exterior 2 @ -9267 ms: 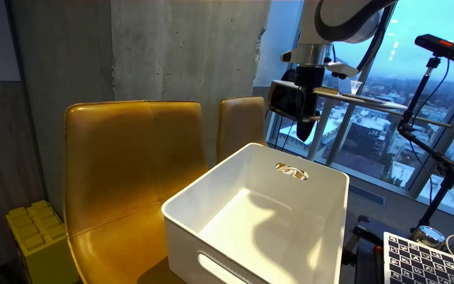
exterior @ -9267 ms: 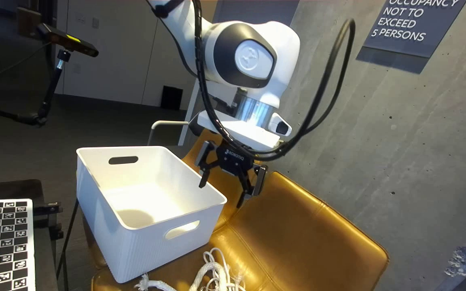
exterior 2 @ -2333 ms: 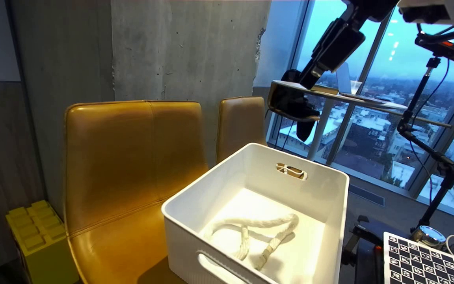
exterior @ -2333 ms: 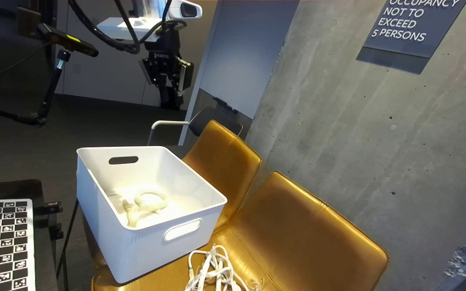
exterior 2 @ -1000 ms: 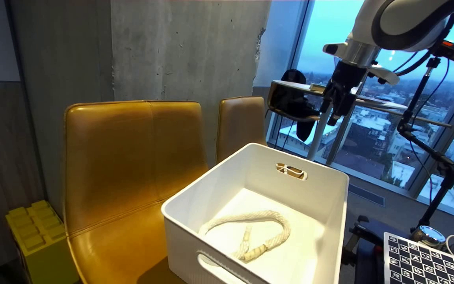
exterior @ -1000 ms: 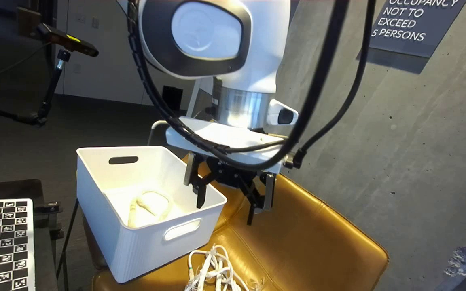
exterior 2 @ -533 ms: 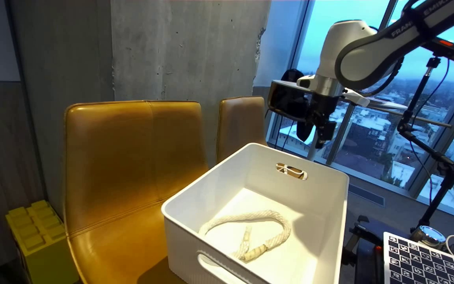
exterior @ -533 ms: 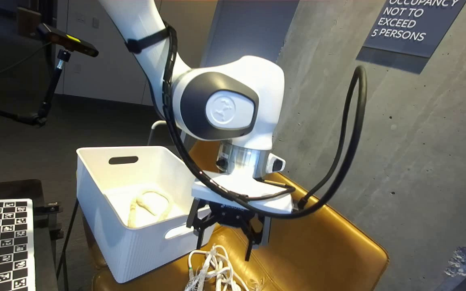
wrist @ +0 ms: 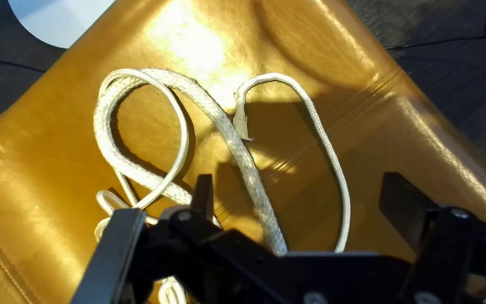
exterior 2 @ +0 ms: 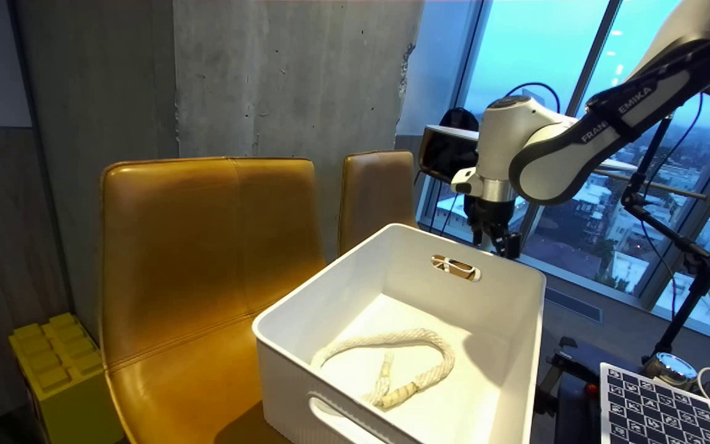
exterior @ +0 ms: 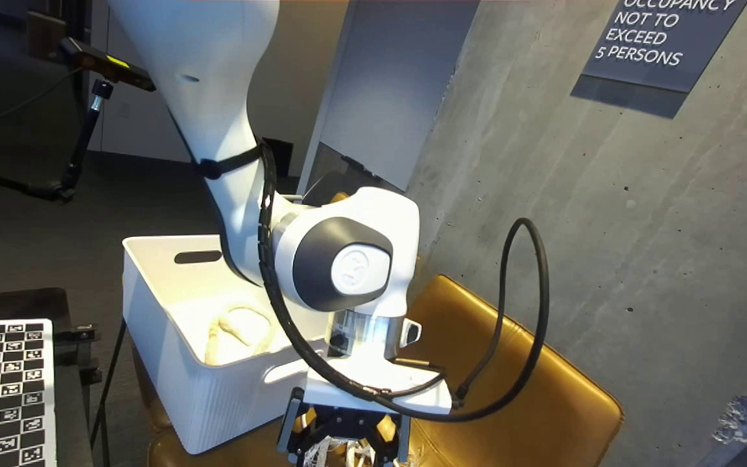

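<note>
While the gripper [wrist: 297, 185] hangs spread over the seat [wrist: 36, 169], the rope [wrist: 245, 158] lies below, its long run visible between the fingers [wrist: 405, 207], curling toward the wrist view's upper-left seat edge.

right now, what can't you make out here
Wrist view: lower stretch of the thick white rope, behind the gripper.
In an exterior view: top of the sign, cut off by the top edge; gripper's lower end, by the bottom.
In an exterior view: part of the looped rope, behind the bin's near wall.
</note>
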Available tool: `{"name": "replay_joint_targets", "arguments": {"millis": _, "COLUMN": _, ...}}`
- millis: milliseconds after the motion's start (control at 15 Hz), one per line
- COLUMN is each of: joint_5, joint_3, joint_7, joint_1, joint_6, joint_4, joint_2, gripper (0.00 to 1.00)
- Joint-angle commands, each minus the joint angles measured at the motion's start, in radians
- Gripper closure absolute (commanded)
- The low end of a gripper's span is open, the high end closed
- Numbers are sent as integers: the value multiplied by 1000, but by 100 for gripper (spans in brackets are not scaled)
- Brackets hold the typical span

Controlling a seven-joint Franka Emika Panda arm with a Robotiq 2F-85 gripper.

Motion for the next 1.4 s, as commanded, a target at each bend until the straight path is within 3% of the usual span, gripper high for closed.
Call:
{"name": "replay_joint_targets", "arguments": {"millis": 0, "joint_5": -58, "joint_3": 12, "joint_7": 18, "joint_1": -5, "joint_6": 9, "joint_4": 68, "joint_2": 90, "gripper": 0}}
{"name": "replay_joint_targets", "arguments": {"millis": 867, "joint_5": -73, "joint_3": 6, "joint_7": 63, "joint_1": 2, "joint_6": 5, "joint_4": 302, "joint_2": 385, "gripper": 0}}
{"name": "replay_joint_targets", "arguments": {"millis": 933, "joint_5": -72, "joint_3": 6, "joint_7": 65, "joint_1": 1, "joint_6": 2, "joint_4": 309, "joint_2": 387, "gripper": 8}}
{"name": "replay_joint_targets", "arguments": {"millis": 1000, "joint_5": -71, "joint_3": 6, "joint_7": 67, "joint_1": 1, "joint_6": 2, "joint_4": 313, "joint_2": 389, "gripper": 26}}
{"name": "replay_joint_targets", "arguments": {"millis": 1333, "joint_5": -70, "joint_3": 3, "joint_7": 84, "joint_1": -1, "joint_6": -1, "joint_4": 313, "joint_2": 380, "gripper": 65}}
